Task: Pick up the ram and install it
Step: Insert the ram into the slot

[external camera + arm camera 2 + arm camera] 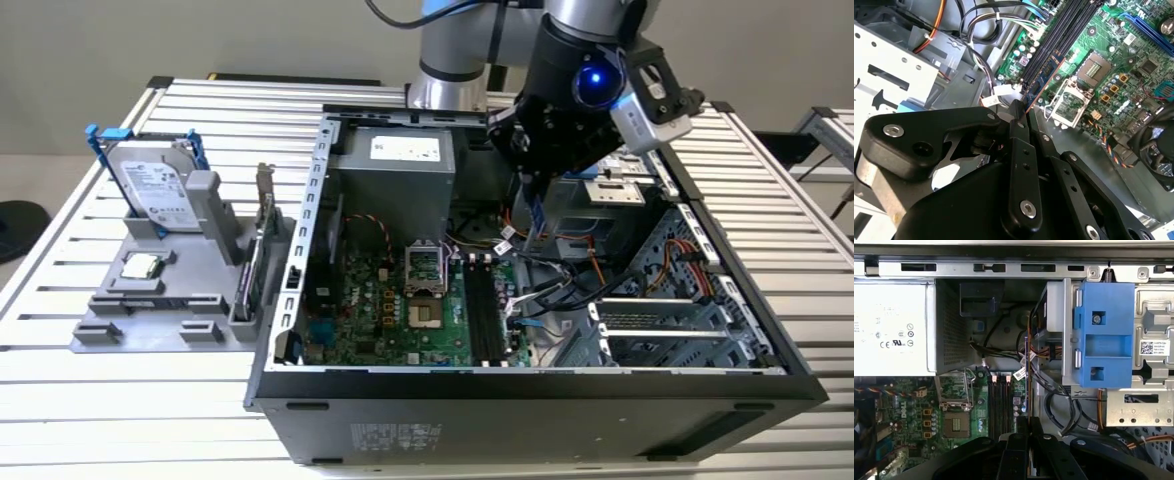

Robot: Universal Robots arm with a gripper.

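While the ram [1043, 80] hangs over the open computer case [316, 250], the step in hand reads as carry-to-slot: pick-up done, seating not yet.
Gripper [1021, 107] clamped on the ram, which juts from between its fingertips in both wrist views, clear of the motherboard [374, 310]. Exterior view: gripper at about one o'clock of the case opening; memory slots [487, 320] toward six o'clock from it, apart. Judgement: the next move calls for aligning the stick's long edge with one slot, then a straight press.

Lab: aluminium-profile bench [120, 420], opened computer [534, 425]
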